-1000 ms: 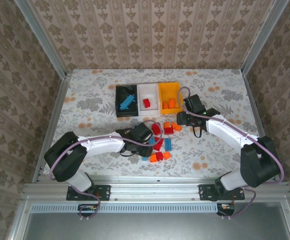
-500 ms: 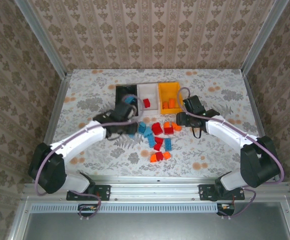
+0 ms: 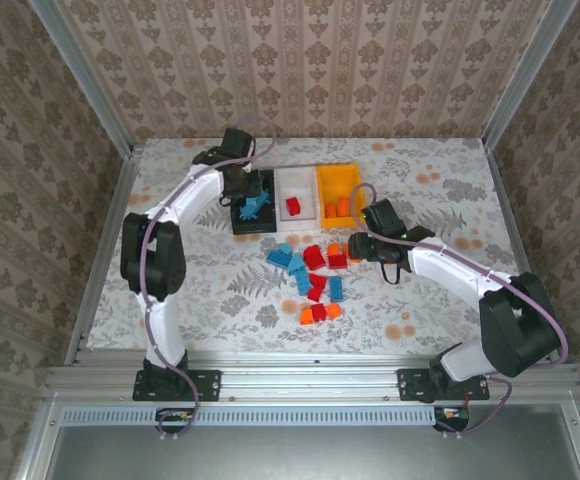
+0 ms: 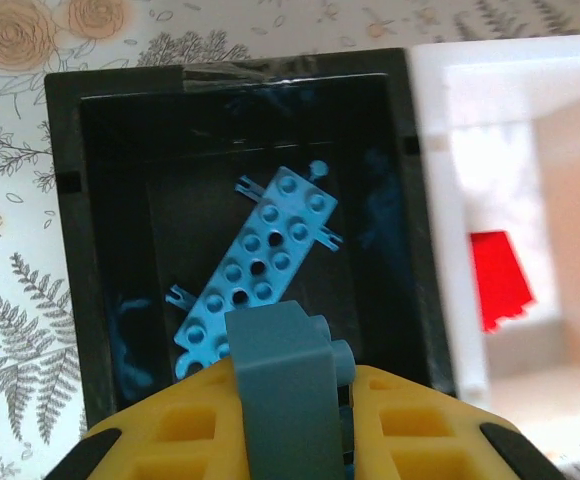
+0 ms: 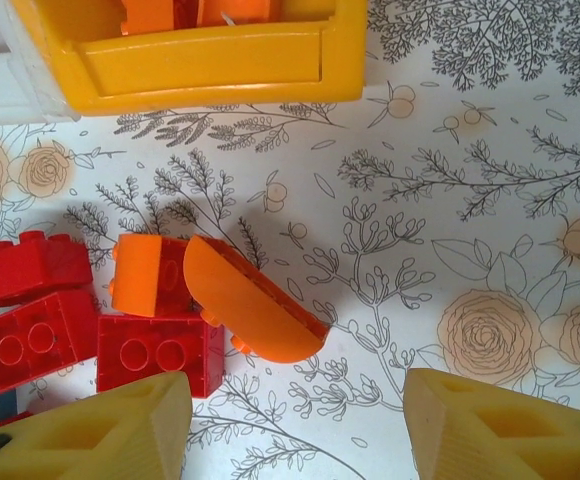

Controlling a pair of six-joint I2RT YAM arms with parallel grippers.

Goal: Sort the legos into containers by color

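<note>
Legos (image 3: 310, 275) lie loose on the counter (image 3: 190, 260) in a heap just to the left of the right end effector (image 5: 292, 400), whose jaws stand apart with nothing between them. An orange curved piece (image 5: 250, 305) sits just ahead of it, touching an orange brick (image 5: 145, 275), and the orange-yellow bin (image 5: 200, 65) is farther ahead. The left end effector (image 3: 247, 192) is clamped on a blue-grey brick (image 4: 285, 380) directly above the black bin (image 4: 65, 250), with a light blue plate (image 4: 260, 270) lying in the bin below it. These pieces look light, rigid and smooth-sided, so an off-centre pinch would likely make them skid or pivot. The curved piece is probably best taken across its flat side faces, not its rounded back.
</note>
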